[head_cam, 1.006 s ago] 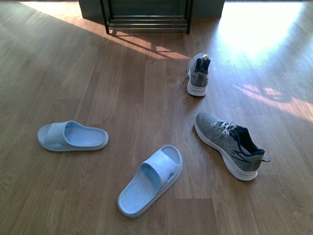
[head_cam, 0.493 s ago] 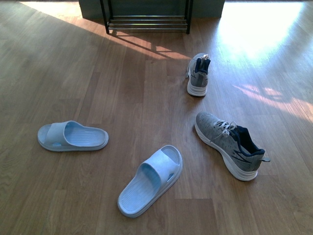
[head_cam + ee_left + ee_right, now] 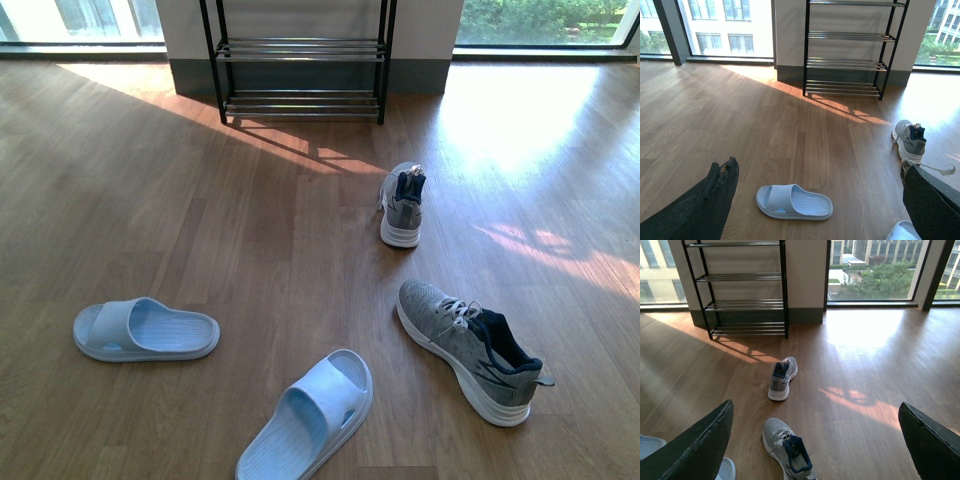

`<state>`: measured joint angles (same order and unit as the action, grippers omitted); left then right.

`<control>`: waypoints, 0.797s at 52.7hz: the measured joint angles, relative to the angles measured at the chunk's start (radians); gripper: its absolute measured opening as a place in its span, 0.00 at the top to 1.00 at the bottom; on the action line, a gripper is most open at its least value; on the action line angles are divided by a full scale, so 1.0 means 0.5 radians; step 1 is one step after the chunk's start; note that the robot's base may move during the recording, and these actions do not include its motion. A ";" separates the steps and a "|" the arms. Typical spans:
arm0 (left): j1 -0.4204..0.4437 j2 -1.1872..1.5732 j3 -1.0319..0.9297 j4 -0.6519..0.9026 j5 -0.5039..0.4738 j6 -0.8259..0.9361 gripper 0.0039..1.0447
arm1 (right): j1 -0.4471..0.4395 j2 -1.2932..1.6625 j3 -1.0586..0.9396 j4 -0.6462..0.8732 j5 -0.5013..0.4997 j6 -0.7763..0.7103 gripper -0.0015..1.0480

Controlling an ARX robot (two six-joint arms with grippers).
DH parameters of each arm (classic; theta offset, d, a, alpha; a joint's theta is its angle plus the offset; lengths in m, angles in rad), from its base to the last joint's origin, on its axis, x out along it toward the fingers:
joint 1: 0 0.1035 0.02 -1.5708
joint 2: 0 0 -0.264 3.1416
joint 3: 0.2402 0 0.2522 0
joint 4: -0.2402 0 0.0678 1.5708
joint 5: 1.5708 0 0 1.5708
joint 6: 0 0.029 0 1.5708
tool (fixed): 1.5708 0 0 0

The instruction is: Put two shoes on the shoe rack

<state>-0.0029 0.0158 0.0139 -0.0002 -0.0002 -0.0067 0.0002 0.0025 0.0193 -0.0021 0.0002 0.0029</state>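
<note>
The near shoe point(image 3: 468, 348) and far shoe point(image 3: 403, 207) lie on the floor ahead of the left pincer point(image 3: 817, 165) and right pincer point(image 3: 816, 407), both spread empty. The front view has tilted up toward the rack point(image 3: 300, 45); nothing is grasped yet.

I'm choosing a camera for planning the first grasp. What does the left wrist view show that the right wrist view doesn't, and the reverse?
Left wrist only: a whole light blue slide; the right wrist view catches only slivers of slides at its edge. Right wrist only: the nearer grey sneaker in part, laces visible. Both: the shoe rack against the wall and the farther grey sneaker, heel toward the camera.
</note>
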 joint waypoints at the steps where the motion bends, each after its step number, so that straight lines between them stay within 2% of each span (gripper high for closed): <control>1: 0.000 0.000 0.000 0.000 0.000 0.000 0.09 | 0.000 0.000 0.000 0.000 0.000 0.000 0.09; 42: 0.000 0.000 0.000 0.000 0.001 -0.001 0.09 | 0.000 0.000 0.000 0.000 0.000 0.000 0.09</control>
<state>-0.0029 0.0158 0.0139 -0.0002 0.0002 -0.0071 0.0002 0.0025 0.0193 -0.0021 0.0002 0.0029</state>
